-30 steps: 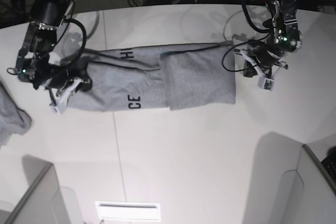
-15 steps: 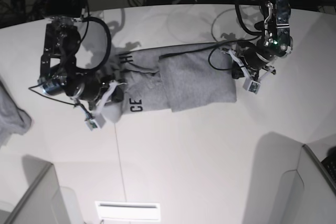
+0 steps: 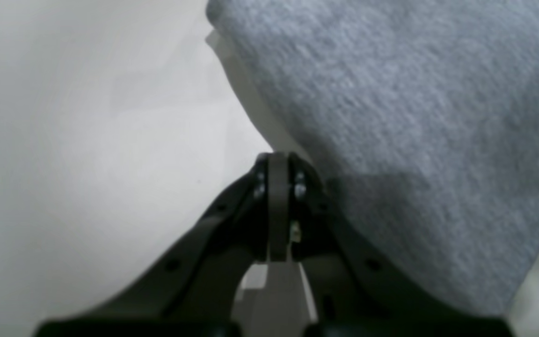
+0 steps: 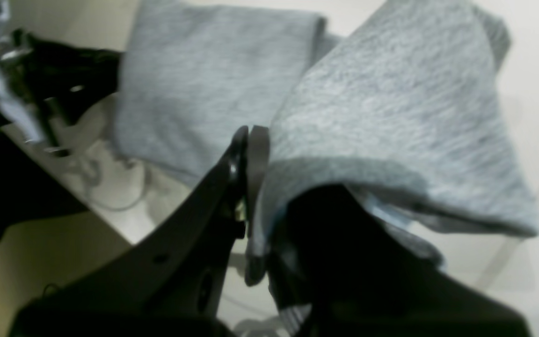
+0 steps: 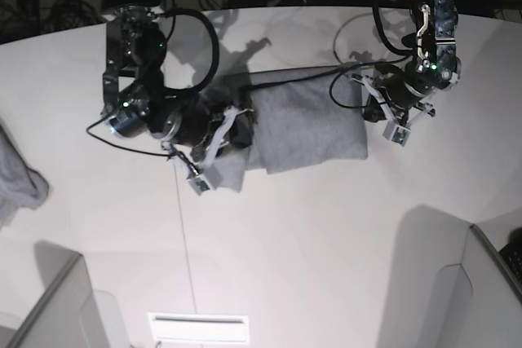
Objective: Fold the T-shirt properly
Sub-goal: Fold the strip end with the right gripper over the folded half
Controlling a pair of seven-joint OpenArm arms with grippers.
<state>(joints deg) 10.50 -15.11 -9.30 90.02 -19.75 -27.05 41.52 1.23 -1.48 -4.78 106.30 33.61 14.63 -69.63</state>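
Closest to your right wrist camera, your right gripper (image 4: 255, 206) is pinched on a fold of the T-shirt (image 4: 391, 121): grey cloth is clamped between the black fingers (image 4: 194, 243) and drapes up and over the far one, hiding most of it. Beyond that lifted fold, the rest of the shirt lies flat on the white table (image 4: 531, 65) (the picture is blurred, so seams do not read). At the left edge of this view you catch the other arm and a loop of cable.

Your left gripper (image 3: 279, 206) has its jaws pressed together with nothing between them. It hangs over bare table (image 3: 87, 140), just beside the rounded edge of the shirt (image 3: 414, 117), whose heather-grey knit fills the upper right of that view.

From the base camera, the T-shirt (image 5: 306, 124) sits near the middle of the table (image 5: 310, 250), a folded grey block with its left end bunched and raised at the right gripper (image 5: 214, 146). The left gripper (image 5: 398, 116) is off the shirt's right edge, close but apart. Farther left, a second grey cloth (image 5: 18, 181) lies at the table's edge.
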